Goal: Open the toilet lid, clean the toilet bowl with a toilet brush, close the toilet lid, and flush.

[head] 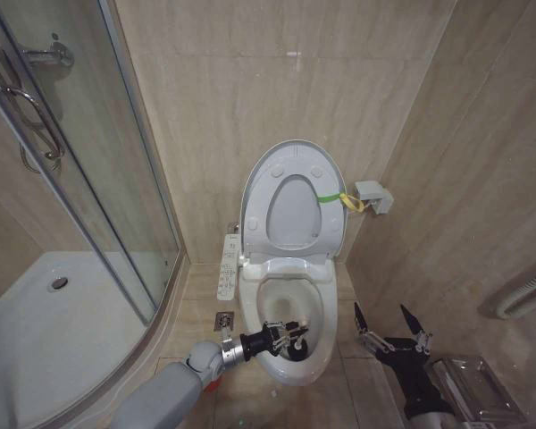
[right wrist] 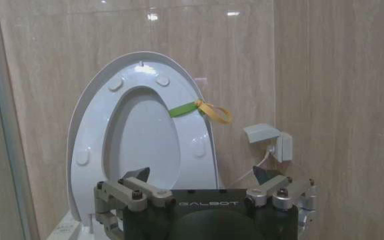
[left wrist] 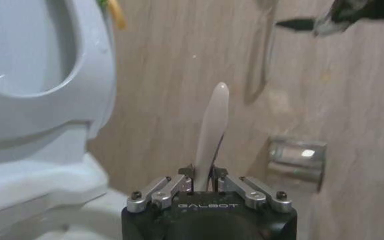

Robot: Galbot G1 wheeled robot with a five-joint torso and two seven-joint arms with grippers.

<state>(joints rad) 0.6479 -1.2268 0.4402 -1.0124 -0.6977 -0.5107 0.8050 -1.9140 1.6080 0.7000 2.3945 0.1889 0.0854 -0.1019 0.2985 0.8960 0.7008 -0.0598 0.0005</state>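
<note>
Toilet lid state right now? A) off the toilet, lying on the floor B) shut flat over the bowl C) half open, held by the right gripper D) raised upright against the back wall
D: the toilet lid stands upright against the wall, while the left gripper holds the toilet brush over the open toilet bowl.

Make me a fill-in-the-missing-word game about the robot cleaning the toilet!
1. The toilet lid stands ____ against the wall.
2. The ____ gripper holds the toilet brush over the toilet bowl.
3. The right gripper waits beside the bowl with its jaws ____.
4. The strap on the lid's edge is ____ in colour.

Missing words: open; left; open; green
</note>
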